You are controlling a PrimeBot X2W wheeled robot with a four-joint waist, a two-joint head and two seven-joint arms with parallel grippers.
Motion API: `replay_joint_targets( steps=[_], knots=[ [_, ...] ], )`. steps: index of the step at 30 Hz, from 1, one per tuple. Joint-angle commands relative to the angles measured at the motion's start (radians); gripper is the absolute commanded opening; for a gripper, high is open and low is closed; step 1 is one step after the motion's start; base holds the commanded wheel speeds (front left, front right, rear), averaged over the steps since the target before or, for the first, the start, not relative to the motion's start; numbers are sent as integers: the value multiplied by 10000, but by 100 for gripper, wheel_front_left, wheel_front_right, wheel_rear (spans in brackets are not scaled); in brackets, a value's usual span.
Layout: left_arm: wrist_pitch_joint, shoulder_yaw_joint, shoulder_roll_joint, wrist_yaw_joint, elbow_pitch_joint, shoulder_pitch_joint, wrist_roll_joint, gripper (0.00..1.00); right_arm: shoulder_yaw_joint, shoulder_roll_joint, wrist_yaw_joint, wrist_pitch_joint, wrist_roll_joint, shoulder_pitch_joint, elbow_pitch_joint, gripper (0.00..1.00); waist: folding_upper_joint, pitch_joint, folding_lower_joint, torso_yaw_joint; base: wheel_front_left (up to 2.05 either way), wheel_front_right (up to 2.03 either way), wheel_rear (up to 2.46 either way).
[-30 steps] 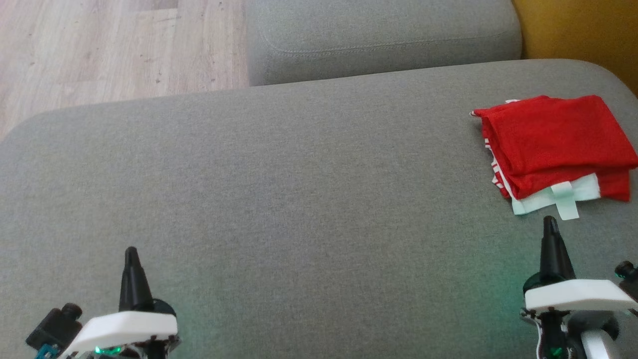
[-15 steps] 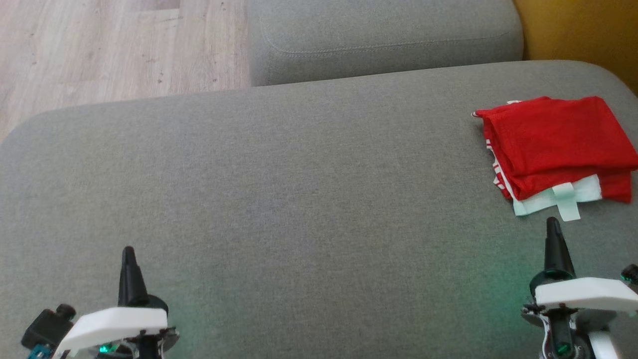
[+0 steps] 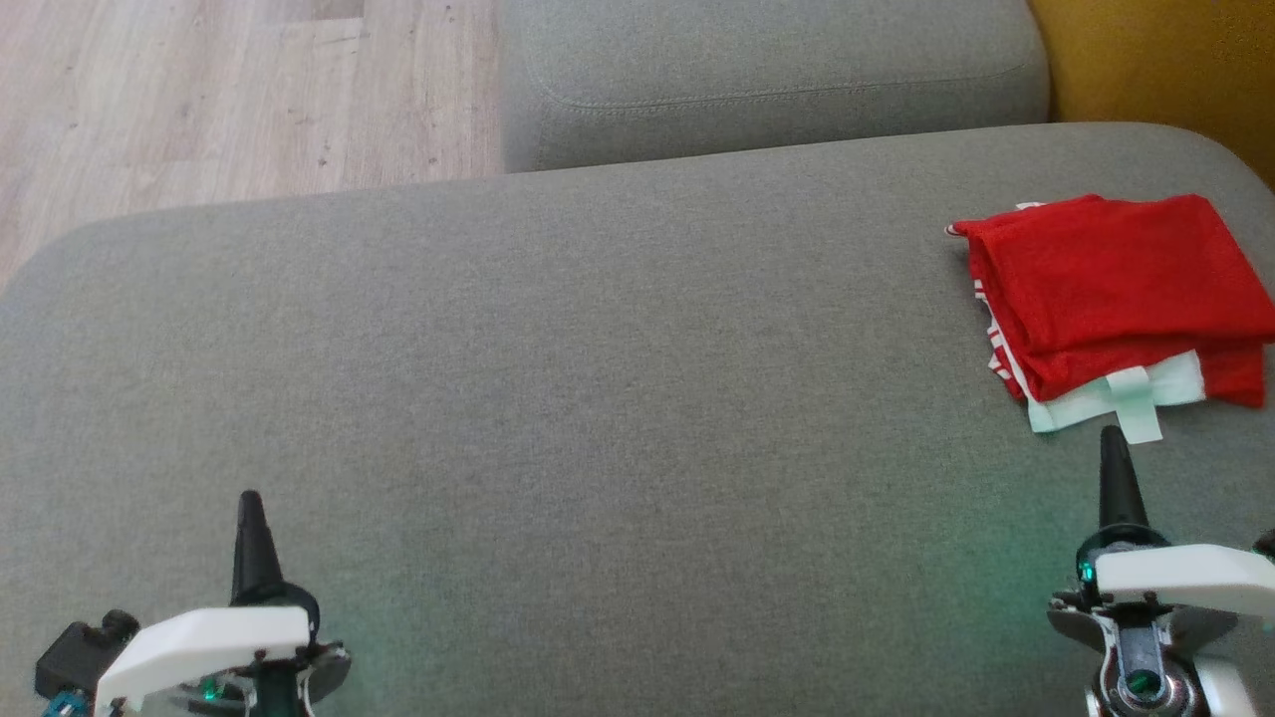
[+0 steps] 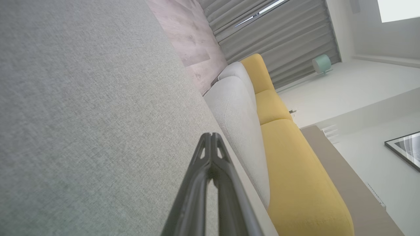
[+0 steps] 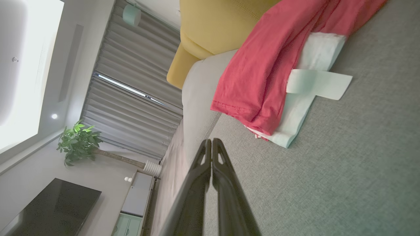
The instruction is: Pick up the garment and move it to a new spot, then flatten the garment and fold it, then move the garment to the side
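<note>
The garment (image 3: 1116,289) is red with pale mint-white trim, folded into a compact stack at the right end of the grey sofa seat (image 3: 598,398). In the right wrist view the garment (image 5: 262,75) lies just beyond my right gripper (image 5: 212,141), whose fingers are pressed together with nothing between them. From the head camera, my right gripper (image 3: 1110,436) sits just below the garment's mint tab, apart from it. At the lower left my left gripper (image 3: 249,498) hovers over bare seat, far from the garment. In its own wrist view the left gripper (image 4: 210,135) is shut and empty.
A second grey cushion (image 3: 767,70) adjoins the seat's far edge. Wooden floor (image 3: 199,100) lies beyond the seat's far left. A yellow sofa section (image 3: 1175,60) stands at the far right. The seat's wide middle is bare fabric.
Both grippers have barely moved from their places in the head view. The garment has stayed where it was.
</note>
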Motion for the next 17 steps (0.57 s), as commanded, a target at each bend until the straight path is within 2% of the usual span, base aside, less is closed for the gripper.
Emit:
replay_joint_targets(
  steps=[1, 17],
  knots=[
    [47, 270, 62, -67, -274, -503, -214, 0, 97, -40, -5, 56, 268, -508, -354, 0, 0, -1, 0, 3, 0, 0, 0],
    [518, 498, 74, -199, -149, -660, -1808, 0, -14, -47, -6, 518, 2125, -593, -363, 0, 0, -17, -1, 55, 0, 0, 0]
  ],
)
